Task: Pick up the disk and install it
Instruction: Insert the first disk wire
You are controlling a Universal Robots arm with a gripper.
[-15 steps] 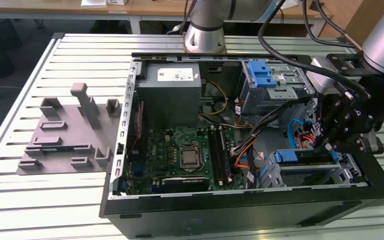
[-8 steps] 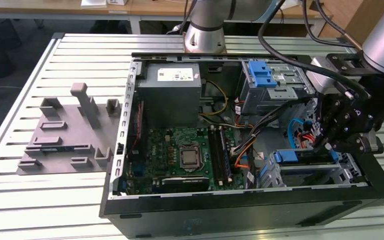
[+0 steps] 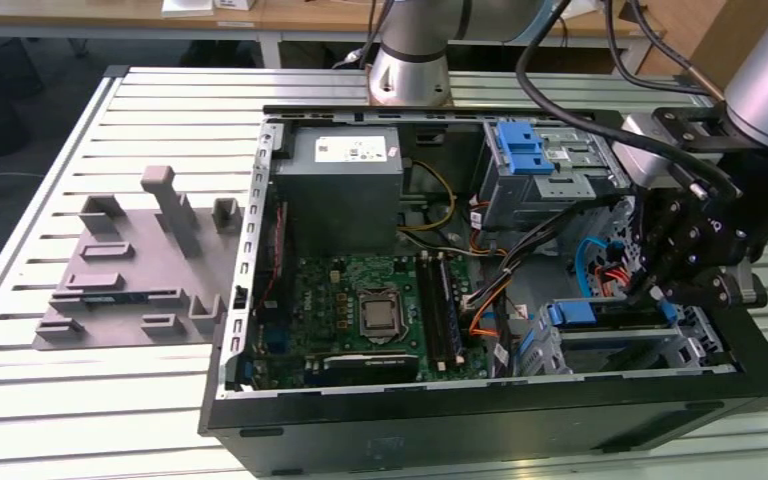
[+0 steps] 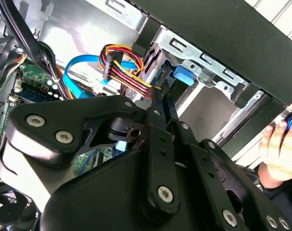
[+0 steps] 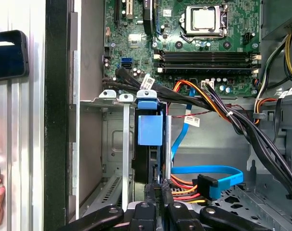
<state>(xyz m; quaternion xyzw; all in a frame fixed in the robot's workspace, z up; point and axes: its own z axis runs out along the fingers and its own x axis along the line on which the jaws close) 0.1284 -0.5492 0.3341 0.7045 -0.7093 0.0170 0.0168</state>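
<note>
The hand (image 5: 158,199), seemingly clenched on the disk (image 5: 150,144), holds it upright inside the drive cage (image 5: 114,139).

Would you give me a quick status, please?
Gripper at the drive cage, shut on the disk. Disk standing in the cage slot. Cables close alongside.

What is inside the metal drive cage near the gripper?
The disk stands on edge in the drive cage, its blue carrier tab facing out; the other slots look empty. The gripper covers part of the disk's top edge.
</note>
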